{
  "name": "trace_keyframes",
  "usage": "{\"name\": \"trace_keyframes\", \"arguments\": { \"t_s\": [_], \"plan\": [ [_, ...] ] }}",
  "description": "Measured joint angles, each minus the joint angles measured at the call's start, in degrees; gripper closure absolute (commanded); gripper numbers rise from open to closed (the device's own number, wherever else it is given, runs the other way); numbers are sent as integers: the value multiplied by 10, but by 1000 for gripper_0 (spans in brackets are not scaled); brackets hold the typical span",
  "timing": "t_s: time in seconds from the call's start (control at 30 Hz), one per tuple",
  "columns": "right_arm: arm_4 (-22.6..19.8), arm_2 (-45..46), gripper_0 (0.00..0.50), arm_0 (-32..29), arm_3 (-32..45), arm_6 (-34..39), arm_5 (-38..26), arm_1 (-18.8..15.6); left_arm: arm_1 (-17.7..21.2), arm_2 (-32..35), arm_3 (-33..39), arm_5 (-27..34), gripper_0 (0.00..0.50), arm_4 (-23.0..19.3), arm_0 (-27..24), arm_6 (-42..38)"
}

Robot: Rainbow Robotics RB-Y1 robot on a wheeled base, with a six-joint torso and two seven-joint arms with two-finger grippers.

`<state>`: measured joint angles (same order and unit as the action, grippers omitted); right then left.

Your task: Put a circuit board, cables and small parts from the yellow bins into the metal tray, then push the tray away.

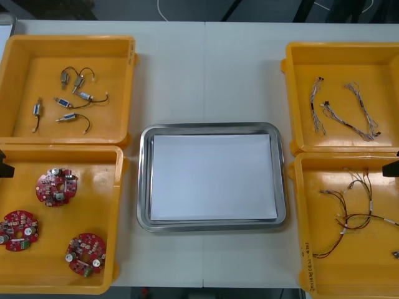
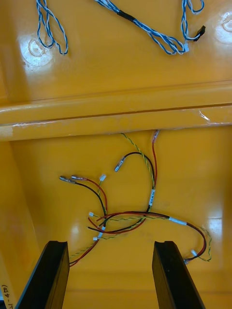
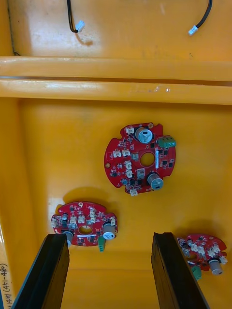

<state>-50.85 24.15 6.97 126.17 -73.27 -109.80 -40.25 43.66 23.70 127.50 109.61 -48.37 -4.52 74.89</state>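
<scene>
The metal tray point(image 1: 212, 127), white inside, lies at the table's middle with nothing in it. Three round red circuit boards point(image 1: 57, 187) lie in the near left yellow bin point(image 1: 115, 187). My left gripper point(image 3: 110, 239) hovers open above them, one circuit board point(image 3: 140, 158) ahead of its fingers and one point(image 3: 85, 223) by a fingertip. Red and yellow cables point(image 1: 352, 212) lie tangled in the near right bin point(image 1: 299, 205). My right gripper point(image 2: 110, 244) hangs open over these cables point(image 2: 135, 212), holding nothing.
The far left bin point(image 1: 68, 40) holds several small metal parts point(image 1: 72, 99) with black leads. The far right bin point(image 1: 340, 47) holds twisted blue and white cables point(image 1: 343, 112), seen past the bin walls point(image 2: 116, 116) in the right wrist view. Bare table lies beyond the tray.
</scene>
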Motion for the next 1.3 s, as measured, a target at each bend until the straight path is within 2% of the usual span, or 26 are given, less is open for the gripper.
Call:
{"name": "trace_keyframes", "arguments": {
  "t_s": [0.2,0.5,0.73,0.93,1.1,1.3],
  "plan": [
    [-15,0,0,0,-5,-1,0,-22,0,0,0,-27,0,-5,22,0],
    [-89,1,0,-17,-28,-10,0,-91,0,0,4,-103,0,-11,82,0],
    [-99,9,0,-60,-34,-138,0,-121,0,0,17,-148,0,-18,134,0],
    [-101,14,0,-78,-57,-168,17,-121,0,-4,22,-192,0,-18,172,0],
    [-101,15,0,-99,-62,-287,65,-121,0,-26,24,-249,0,-6,208,0],
    [-102,15,0,-141,-62,-318,146,-128,0,-45,25,-282,0,-1,239,0]
  ]
}}
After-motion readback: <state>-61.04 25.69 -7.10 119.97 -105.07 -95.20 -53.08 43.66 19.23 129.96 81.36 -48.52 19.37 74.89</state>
